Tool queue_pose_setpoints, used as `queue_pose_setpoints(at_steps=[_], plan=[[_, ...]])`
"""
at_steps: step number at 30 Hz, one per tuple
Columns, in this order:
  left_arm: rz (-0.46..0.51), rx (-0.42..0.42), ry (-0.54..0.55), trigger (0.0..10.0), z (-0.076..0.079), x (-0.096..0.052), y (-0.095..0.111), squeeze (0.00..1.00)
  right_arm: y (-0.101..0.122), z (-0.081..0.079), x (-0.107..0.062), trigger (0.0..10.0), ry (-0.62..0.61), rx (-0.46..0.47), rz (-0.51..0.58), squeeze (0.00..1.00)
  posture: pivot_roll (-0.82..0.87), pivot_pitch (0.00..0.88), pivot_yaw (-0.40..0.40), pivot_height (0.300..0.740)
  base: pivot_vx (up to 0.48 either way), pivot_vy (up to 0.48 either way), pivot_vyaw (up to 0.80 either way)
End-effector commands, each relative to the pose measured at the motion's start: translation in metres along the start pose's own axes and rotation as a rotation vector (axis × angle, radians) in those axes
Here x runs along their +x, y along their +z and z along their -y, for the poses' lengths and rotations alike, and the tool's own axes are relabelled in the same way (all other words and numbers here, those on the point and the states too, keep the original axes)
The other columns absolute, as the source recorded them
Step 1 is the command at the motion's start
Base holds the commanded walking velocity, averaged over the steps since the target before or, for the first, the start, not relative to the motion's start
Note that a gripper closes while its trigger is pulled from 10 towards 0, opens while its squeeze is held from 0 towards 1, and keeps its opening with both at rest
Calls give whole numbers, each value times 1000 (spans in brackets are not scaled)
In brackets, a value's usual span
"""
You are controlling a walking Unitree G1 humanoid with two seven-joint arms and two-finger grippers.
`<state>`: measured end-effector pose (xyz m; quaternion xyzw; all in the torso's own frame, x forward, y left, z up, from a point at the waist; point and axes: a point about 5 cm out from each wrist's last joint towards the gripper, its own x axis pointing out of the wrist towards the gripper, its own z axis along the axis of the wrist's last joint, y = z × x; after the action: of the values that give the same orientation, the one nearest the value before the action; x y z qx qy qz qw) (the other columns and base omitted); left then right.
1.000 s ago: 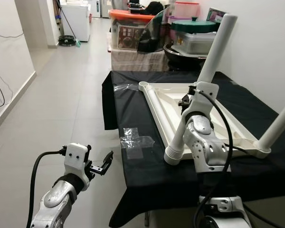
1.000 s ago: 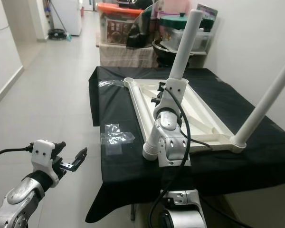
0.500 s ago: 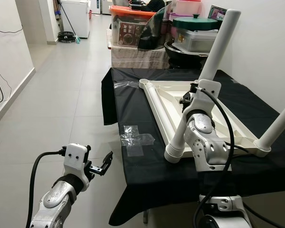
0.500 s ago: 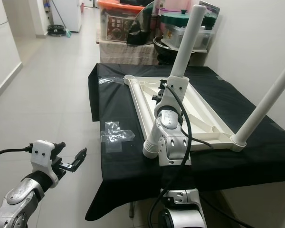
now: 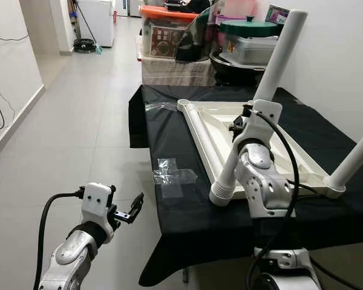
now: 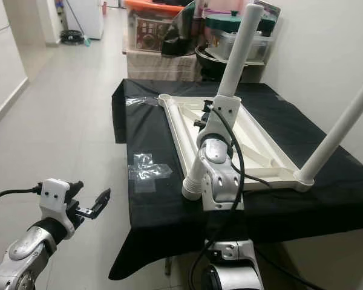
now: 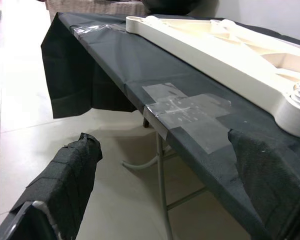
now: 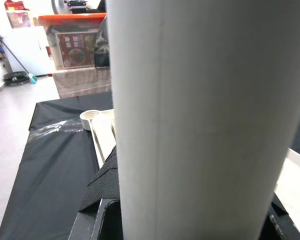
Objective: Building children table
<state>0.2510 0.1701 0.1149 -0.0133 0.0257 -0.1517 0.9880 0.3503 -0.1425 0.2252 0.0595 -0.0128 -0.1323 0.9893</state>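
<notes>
White plastic makes up the children's table top [image 5: 254,142], which is laid upside down on a bench [image 5: 175,145] draped in a black cloth. A white leg [image 5: 275,57] is held slanted over the near left corner of that top, its ribbed lower end [image 5: 221,194] seated at the corner socket. The right tool [image 5: 239,124] is closed around this leg about halfway up; in the right wrist view the leg [image 8: 190,125] is seen gripped between the black fingers [image 8: 102,185]. A second white leg [image 5: 354,160] is seen standing slanted at the near right corner of the top.

Clear tape pieces [image 5: 172,178] are stuck crosswise on the black cloth, just beside the top's left edge and near the bench's edge.

The left tool [image 5: 132,209] is held high over the tiled floor [image 5: 66,133], to the left of the bench and apart from it. Its fingers [image 7: 65,175] are spread open and nothing is held between them.

Storage boxes [image 5: 169,30] and a lidded container [image 5: 248,39] are stacked beyond the far end of the bench.
</notes>
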Motion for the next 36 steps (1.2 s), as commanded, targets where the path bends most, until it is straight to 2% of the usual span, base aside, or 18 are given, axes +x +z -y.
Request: queue_pose_setpoints(at_steps=[1,8,36], plan=[[-8,5,-6,10000,1,1,-3,0,-24,17,1,10000,-53,-60,-87,0,77,0,-90,740,0,0,0],[-2,7,-7,10000,1,4,-2,0,-22,15,-4,10000,-57,-44,-67,0,80,0,-88,740,0,0,0],[5,9,-6,10000,1,5,-3,0,-9,13,-7,10000,-25,-48,-32,0,74,0,-90,740,0,0,0]])
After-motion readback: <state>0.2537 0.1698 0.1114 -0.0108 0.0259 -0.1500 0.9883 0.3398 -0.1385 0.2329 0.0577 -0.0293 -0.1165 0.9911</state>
